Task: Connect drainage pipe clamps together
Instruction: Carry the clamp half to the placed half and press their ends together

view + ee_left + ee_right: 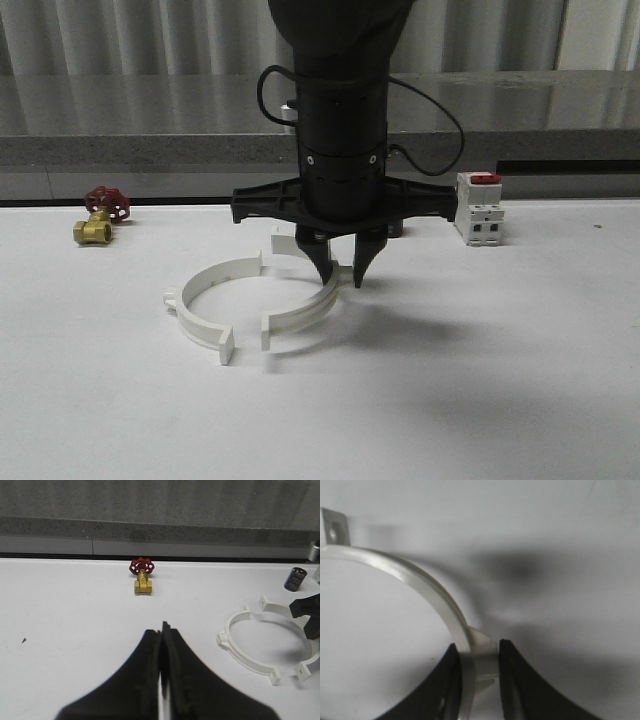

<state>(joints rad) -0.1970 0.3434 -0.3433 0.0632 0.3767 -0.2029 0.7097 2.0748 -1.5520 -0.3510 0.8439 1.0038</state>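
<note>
Of two white half-ring drainage pipe clamps, the left one lies on the white table and the right one is held just above it, their curves facing each other with small gaps between the end tabs. The left clamp (195,325) (223,638) lies free. My right gripper (343,272) (477,652) points straight down and is shut on the middle of the right clamp (300,318) (420,580) (275,607), one finger inside the band and one on its outer lug. My left gripper (162,630) is shut with nothing in it, over bare table well to the left of the clamps.
A brass valve with a red handwheel (100,215) (141,576) sits at the back left. A white breaker with a red switch (478,207) stands at the back right. A small black cylinder (296,578) stands behind the clamps. A grey ledge (120,150) borders the table's far edge.
</note>
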